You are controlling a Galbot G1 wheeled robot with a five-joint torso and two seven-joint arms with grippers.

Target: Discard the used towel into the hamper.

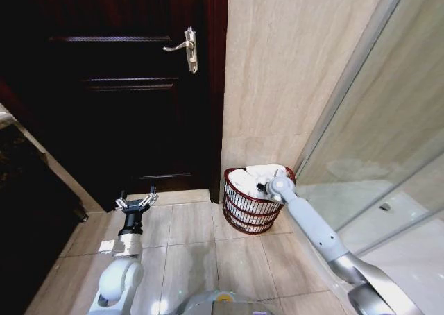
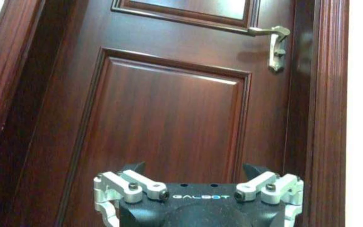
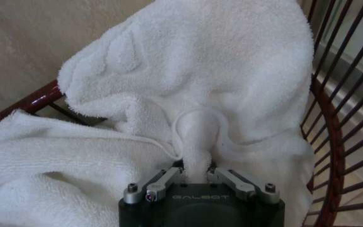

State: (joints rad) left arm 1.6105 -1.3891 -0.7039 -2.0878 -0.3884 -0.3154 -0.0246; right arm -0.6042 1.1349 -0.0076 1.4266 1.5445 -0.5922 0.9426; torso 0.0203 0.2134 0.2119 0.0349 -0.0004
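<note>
Right gripper (image 3: 194,172) inside the basket (image 1: 251,211) by the wall, fingers pinched on a fold of the towel (image 3: 194,80). Towel seems mostly in. Release cleanly, lift straight up without snagging. Left gripper (image 1: 137,203) spread wide, idle toward the door (image 1: 125,86).

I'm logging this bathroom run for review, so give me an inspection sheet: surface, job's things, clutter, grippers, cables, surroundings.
Surface: beige tiled floor, bare around the basket.
Job's things: white towel piled inside the hamper, which stands on the floor at the wall corner.
Clutter: nothing seen.
Grippers: right gripper is down in the hamper, shut on a fold of the towel; left gripper is open, held low in front of the door, holding nothing.
Cables: nothing seen.
Surroundings: dark wooden door, closed, with a metal handle; beige wall; glass panel beside the hamper.
</note>
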